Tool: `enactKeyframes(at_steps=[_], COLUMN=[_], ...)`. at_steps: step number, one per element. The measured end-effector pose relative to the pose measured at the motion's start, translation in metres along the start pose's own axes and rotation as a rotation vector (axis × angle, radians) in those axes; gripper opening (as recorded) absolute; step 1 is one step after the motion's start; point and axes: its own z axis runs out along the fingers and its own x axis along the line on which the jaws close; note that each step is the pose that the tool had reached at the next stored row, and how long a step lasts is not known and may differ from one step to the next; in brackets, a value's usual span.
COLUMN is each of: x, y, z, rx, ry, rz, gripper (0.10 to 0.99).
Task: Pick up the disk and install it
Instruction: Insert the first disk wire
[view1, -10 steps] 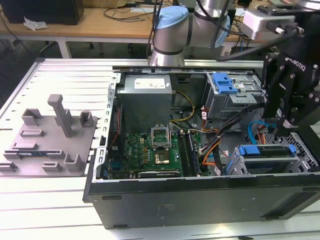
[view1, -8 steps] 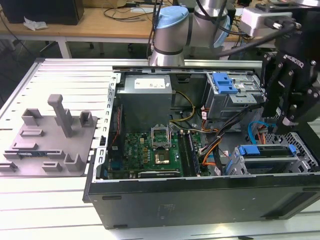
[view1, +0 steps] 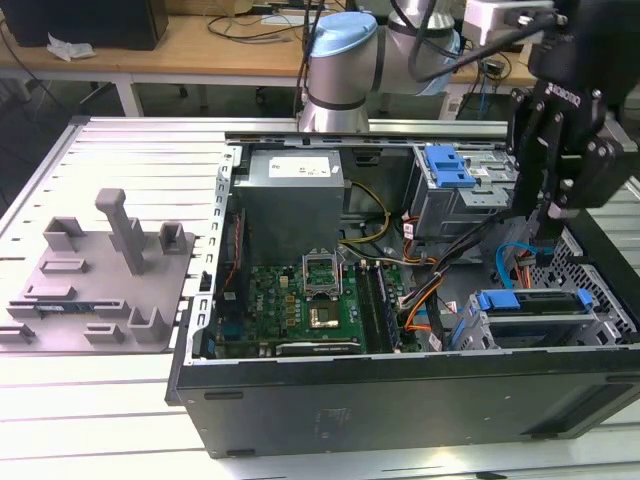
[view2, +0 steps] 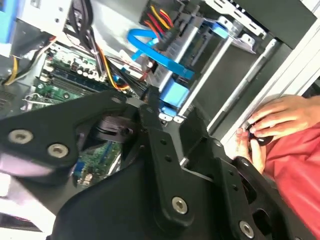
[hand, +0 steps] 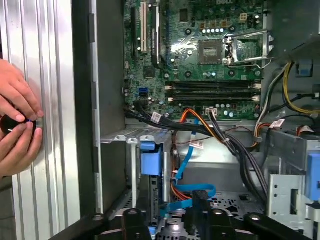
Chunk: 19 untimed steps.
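Observation:
The disk (view1: 535, 303) sits in the drive cage at the lower corner of the open computer case, on the exterior view's right. Its blue carrier bracket shows along the top. The bracket's blue end (hand: 150, 162) shows in the first wrist view, and in the second wrist view (view2: 175, 95). My gripper (view1: 550, 225) hangs just above the cage, near the blue cable. In the second wrist view its two black fingers (view2: 152, 125) stand apart with nothing between them, so the gripper (view2: 170, 107) is open.
A grey fixture tray (view1: 100, 290) with upright posts lies on the slatted table on the exterior view's left. The motherboard (view1: 300, 295) and a second bay with a blue latch (view1: 447, 165) lie inside the case. A person's hands (hand: 17, 125) hold a small black object at the table edge.

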Motion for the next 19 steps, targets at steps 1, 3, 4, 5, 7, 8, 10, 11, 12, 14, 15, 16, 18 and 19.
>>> enactKeyframes(at_steps=[1,3,4,5,7,8,10,11,12,14,15,16,18,19], x=[-0.0087,-0.0162,-0.0189,-0.0196,-0.0203,-0.0205,-0.0216,-0.022,-0.0225,-0.0239,-0.0258,-0.0282,-0.0387,-0.0441], y=[-0.0002,-0.001,-0.0039,-0.0109,-0.0227,-0.028,-0.0396,-0.0409,-0.0409,-0.0408,-0.0409,-0.0408,-0.0407,-0.0407], z=[-0.0017,-0.0031,-0.0027,-0.0015,0.0005,0.0014,0.0043,0.0056,0.0075,0.0081,0.0082,0.008,0.0068,0.0061], rx=[0.0,0.0,0.0,-0.005,-0.017,-0.02,-0.027,-0.028,-0.027,-0.018,-0.014,-0.014,-0.013,-0.013], ry=[0.0083,0.0128,0.0146,0.0148,0.0147,0.0146,0.0151,0.0205,0.0325,0.0459,0.0565,0.0673,0.1171,0.1453], rz=[-0.001,-0.001,-0.002,-0.004,-0.006,-0.007,-0.01,-0.01,-0.01,-0.007,-0.006,-0.007,-0.009,-0.011], gripper=[0.416,0.416,0.416,0.416,0.416,0.416,0.416,0.416,0.416,0.416,0.416,0.416,0.416,0.416])
